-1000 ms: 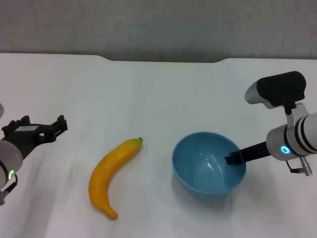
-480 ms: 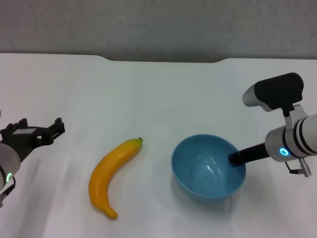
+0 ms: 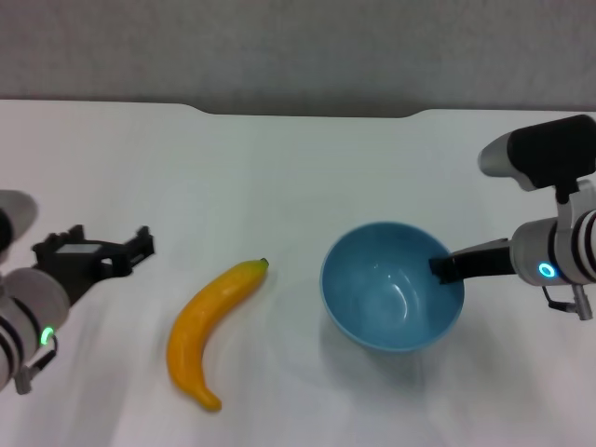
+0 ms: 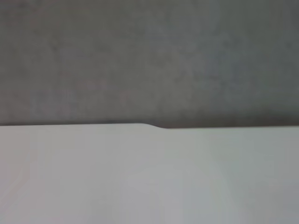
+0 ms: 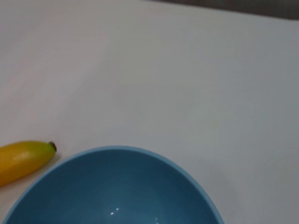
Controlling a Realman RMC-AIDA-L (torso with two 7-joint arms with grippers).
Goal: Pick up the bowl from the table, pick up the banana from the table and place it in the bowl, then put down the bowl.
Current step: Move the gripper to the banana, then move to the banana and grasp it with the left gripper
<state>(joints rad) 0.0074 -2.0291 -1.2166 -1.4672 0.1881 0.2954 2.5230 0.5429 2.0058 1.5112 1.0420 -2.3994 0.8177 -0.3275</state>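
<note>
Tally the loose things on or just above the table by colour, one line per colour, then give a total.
Light blue: 1, the bowl, with the right hand at its rim.
Yellow-orange: 1, the banana, lying flat beside the bowl, apart from the left hand.
Total: 2 things, one on the white table and one held just above it.

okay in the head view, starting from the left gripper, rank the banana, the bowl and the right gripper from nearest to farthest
From the left gripper, out over the table's left side:
1. The banana, lying just to its right, toward the middle.
2. The bowl, right of the banana, past its stem end.
3. The right gripper, at the bowl's right rim, farthest across.
</note>
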